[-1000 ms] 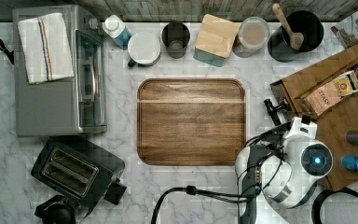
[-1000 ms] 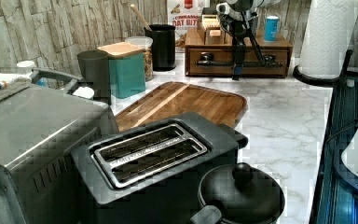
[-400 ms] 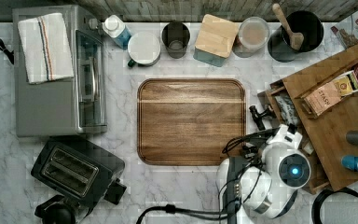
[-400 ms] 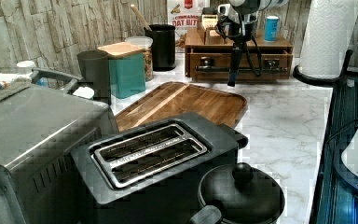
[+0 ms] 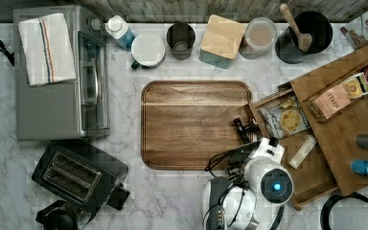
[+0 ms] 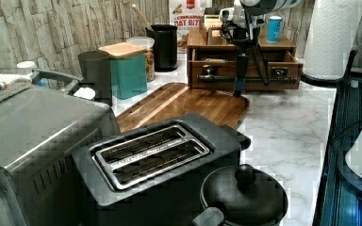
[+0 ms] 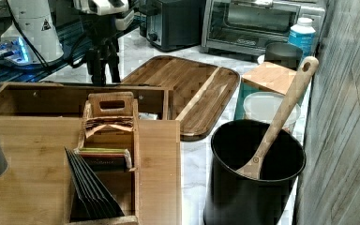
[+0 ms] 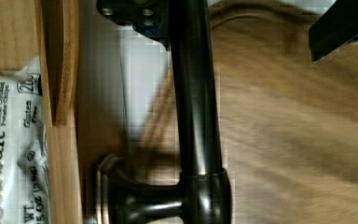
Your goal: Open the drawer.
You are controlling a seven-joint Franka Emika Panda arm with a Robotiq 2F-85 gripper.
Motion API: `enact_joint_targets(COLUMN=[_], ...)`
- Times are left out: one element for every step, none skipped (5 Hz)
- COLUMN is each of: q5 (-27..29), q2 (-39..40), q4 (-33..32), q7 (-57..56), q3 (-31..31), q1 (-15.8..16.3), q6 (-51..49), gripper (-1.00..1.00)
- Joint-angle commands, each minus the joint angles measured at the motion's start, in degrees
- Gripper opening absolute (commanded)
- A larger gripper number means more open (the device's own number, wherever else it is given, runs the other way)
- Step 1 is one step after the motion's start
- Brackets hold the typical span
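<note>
On the white marble surface (image 5: 172,191), the wide, shallow light-brown wooden drawer (image 5: 292,143) stands pulled out of its wooden organiser box (image 5: 350,124), at the top view's right.
Its front nearly meets the dark rounded-corner wooden cutting board (image 5: 194,124). The black gripper (image 6: 241,70) straddles the long black metal bar handle (image 8: 196,107), wide open around it; a white crisp packet (image 5: 284,117) lies inside.

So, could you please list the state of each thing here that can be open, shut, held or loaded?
drawer: pulled partly out, a chip bag inside
bar handle: between the gripper's fingers
gripper: down at the handle
toaster oven: door shut, towel on top
toaster: slots empty
black crock: holds a wooden spoon
</note>
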Motion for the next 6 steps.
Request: enact_joint_targets(q5=[2.04, 3.57, 1.81, 3.1, 1.97, 2.91], q2=[-6.88, -9.93, -10.03, -9.96, -10.02, -9.96], q4=[-10.48, -12.06, -12.06, -12.05, -12.06, -12.07], q7=[8.36, 11.42, 12.64, 11.72, 12.54, 11.85], q3=[9.84, 10.84, 6.88, 9.79, 7.25, 9.37], q1=[7.27, 8.85, 12.32, 9.78, 12.0, 10.14], q6=[-7.78, -8.42, -8.38, -8.4, -8.39, -8.42], gripper=[1.0, 1.0, 1.0, 1.0, 1.0, 1.0])
